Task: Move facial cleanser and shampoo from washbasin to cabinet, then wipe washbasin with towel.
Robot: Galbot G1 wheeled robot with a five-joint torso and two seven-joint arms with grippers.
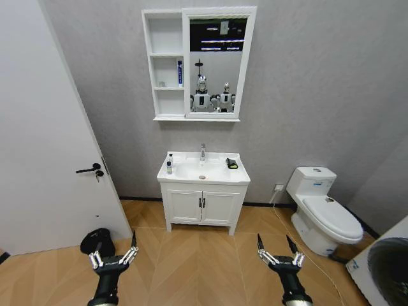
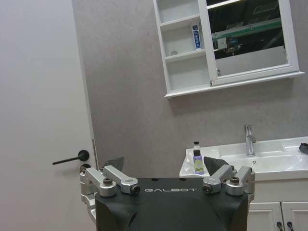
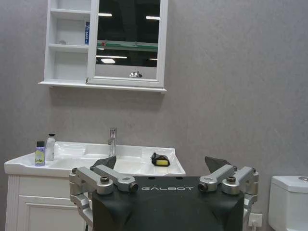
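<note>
Both tools, left tool (image 1: 113, 257) and right tool (image 1: 280, 258), are held wide, empty, well short of the washbasin (image 1: 203, 171); two small bottles (image 1: 169, 164) are seen ahead on its rim, judged light, slick, best gripped mid-body; the soft towel (image 1: 232, 164) is pinched anywhere

Both arms reach forward low in the head view, the left arm at about 7 o'clock and the right arm at about 5 o'clock, wrists level and black forearms pointing ahead. The left gripper (image 1: 113, 254) has its jaws spread wide, holding nothing. The right gripper (image 1: 278, 250) matches it, jaws parted and empty, fingertips aimed forward and well apart from each other.
</note>
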